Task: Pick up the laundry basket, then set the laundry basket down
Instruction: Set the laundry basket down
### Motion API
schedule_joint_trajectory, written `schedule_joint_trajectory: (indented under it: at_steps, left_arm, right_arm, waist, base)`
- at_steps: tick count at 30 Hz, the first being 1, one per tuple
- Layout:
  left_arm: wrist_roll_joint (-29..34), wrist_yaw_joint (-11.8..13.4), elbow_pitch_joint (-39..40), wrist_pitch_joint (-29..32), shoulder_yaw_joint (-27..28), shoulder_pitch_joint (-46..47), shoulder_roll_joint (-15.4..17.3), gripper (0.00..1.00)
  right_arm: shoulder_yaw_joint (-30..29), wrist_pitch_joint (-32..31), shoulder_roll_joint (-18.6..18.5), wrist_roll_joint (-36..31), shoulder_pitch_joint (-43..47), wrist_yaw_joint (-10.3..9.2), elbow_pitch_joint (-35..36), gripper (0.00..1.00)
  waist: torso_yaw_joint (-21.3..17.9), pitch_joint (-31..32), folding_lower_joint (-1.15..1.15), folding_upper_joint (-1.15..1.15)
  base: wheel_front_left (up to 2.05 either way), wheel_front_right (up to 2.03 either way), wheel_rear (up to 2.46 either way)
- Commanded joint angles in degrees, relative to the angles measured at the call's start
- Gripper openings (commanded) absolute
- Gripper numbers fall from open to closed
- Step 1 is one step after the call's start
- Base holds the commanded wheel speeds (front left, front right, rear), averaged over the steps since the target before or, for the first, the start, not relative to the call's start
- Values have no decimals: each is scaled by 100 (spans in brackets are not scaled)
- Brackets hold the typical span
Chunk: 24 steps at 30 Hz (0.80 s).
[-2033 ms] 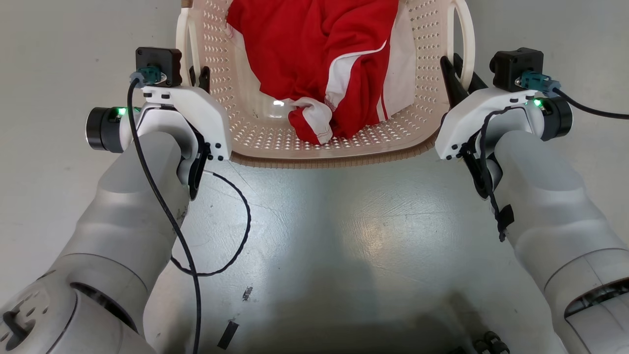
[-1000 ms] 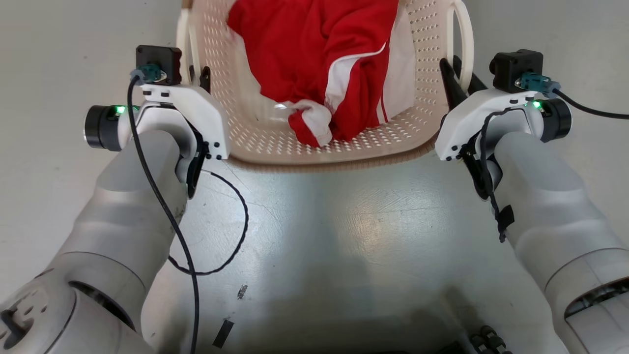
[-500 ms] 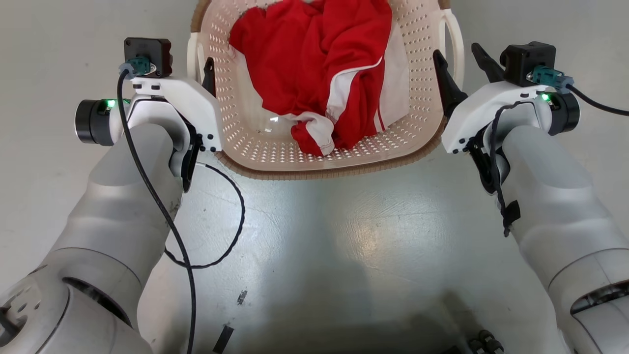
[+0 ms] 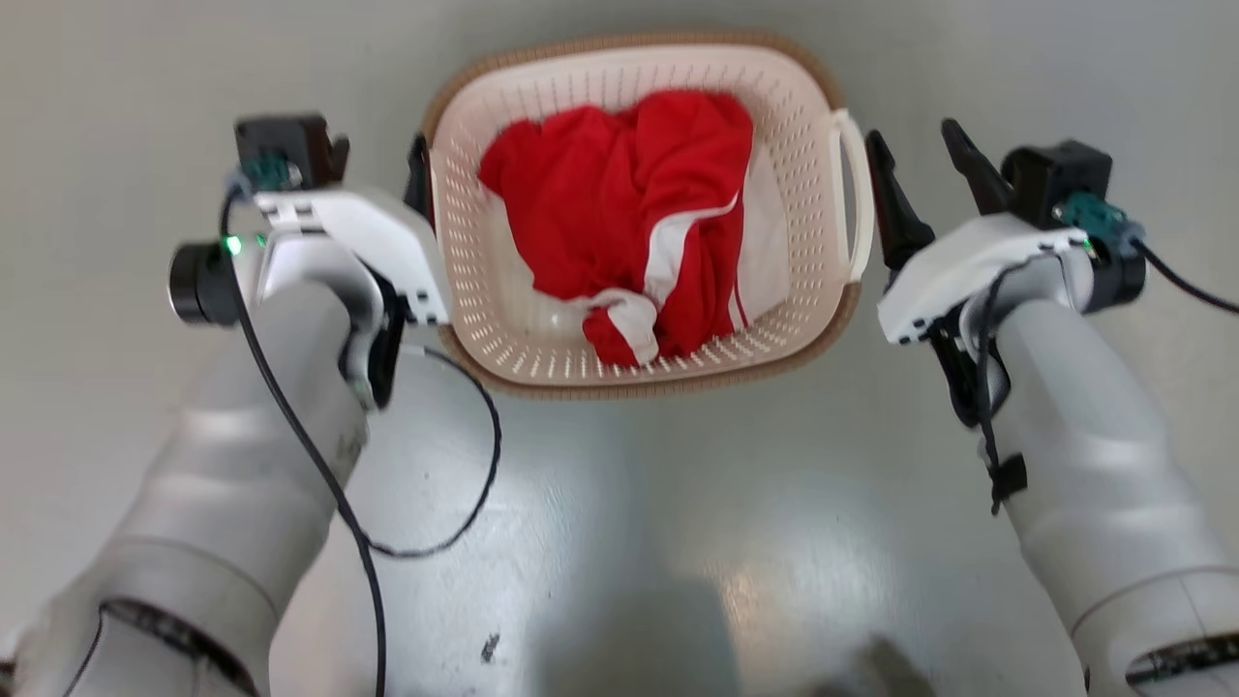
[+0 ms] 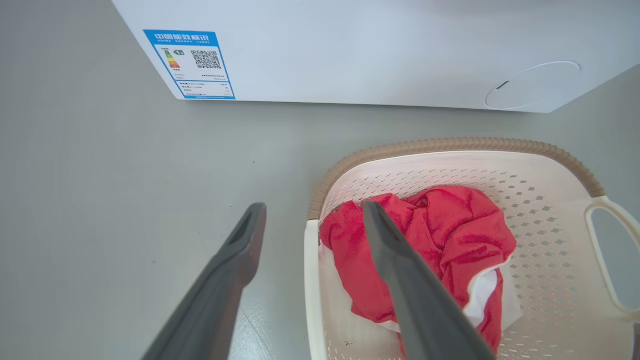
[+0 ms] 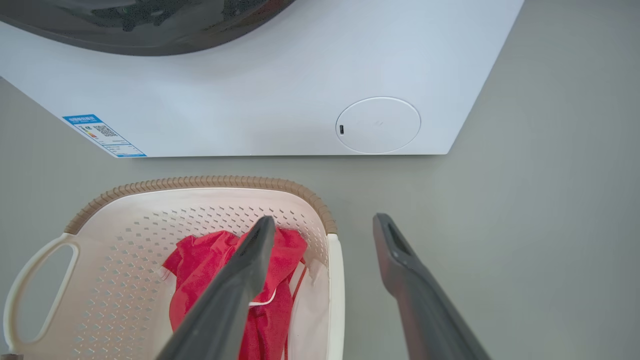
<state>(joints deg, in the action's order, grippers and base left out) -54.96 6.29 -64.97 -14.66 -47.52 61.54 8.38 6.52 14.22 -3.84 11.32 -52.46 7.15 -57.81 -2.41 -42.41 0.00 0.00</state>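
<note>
Floor (image 4: 678,503) before the washer (image 6: 250,100) carries the laundry basket (image 4: 803,106), red garment (image 4: 619,194) inside; left gripper (image 5: 314,206) and right gripper (image 6: 324,219) gape beside its handles, gripping nothing.

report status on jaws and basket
Left gripper jaws open at laundry basket left side, not gripping. Right gripper jaws open at its right side. Basket upright on floor, red garment inside. Washer beyond, apart.

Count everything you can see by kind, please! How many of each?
Laundry basket: 1
Heap of red-and-white clothing: 1
Washing machine: 1
Left end effector and right end effector: 2
Total: 5
</note>
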Motion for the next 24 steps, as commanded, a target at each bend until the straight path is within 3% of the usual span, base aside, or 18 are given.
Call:
schedule_joint_trajectory:
  at_steps: [1, 10, 24]
  left_arm:
    - [178, 64, 180, -32, 185, -269, 190, 100]
    - [1033, 157, 1105, -33, 1198, -1422, 232, 100]
    - [2143, -3, 2094, -33, 2721, -3009, 119, 100]
  right_arm:
    - [-66, 78, 96, -134, 362, 34, 237, 100]
    - [-766, 78, 96, -774, 1306, 34, 1175, 100]
    - [-1042, 78, 96, -1126, 2452, 34, 1961, 100]
  waist:
    - [29, 394, 0, 0]
    - [139, 1538, 0, 0]
    - [211, 2808, 0, 0]
  base:
    - [0, 0, 0]
    - [0, 0, 0]
    - [0, 0, 0]
